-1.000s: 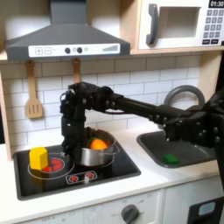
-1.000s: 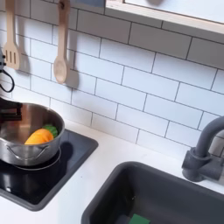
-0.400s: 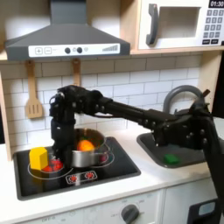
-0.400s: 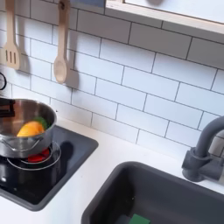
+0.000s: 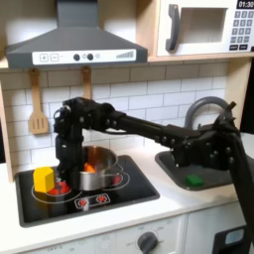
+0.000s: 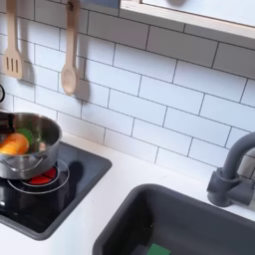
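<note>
Tool (image 5: pixel 69 171) gripping pot (image 5: pixel 92 171) rim over stove (image 5: pixel 139 189).

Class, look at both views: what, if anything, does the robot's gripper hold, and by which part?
The gripper appears to hold the silver pot by its rim on the first exterior view's left; the exact contact is hard to see.

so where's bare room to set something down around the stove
Free: the counter between the stovetop and the sink, and the stovetop's right half. Crowded: its left side, with the pot, yellow block and gripper.
</note>
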Robot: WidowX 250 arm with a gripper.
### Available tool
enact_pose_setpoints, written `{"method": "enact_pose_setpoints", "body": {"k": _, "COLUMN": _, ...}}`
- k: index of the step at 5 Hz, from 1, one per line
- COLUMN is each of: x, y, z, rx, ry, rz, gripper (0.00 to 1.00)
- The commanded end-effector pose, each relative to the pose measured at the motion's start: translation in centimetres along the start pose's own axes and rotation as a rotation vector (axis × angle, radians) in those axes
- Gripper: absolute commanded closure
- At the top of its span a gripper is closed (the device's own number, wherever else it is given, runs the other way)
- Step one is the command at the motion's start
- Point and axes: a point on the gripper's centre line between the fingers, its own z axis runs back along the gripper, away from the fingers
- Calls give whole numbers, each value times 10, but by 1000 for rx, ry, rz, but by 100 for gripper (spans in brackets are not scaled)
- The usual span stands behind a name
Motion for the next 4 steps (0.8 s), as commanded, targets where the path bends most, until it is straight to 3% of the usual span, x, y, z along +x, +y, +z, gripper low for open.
{"method": "enact_pose_setpoints", "body": {"k": 1, "x": -1, "y": 4, "z": 3, "rx": -9, "ry": 9, "rz": 2, "gripper": 0}}
{"method": "enact_pose_setpoints", "body": {"k": 2, "x": -5, "y": 6, "z": 4, "rx": -13, "ry": 10, "rz": 1, "gripper": 0}}
{"method": "enact_pose_setpoints", "body": {"k": 4, "x": -10, "y": 1, "z": 7, "rx": -56, "ry": 9, "rz": -7, "gripper": 0}}
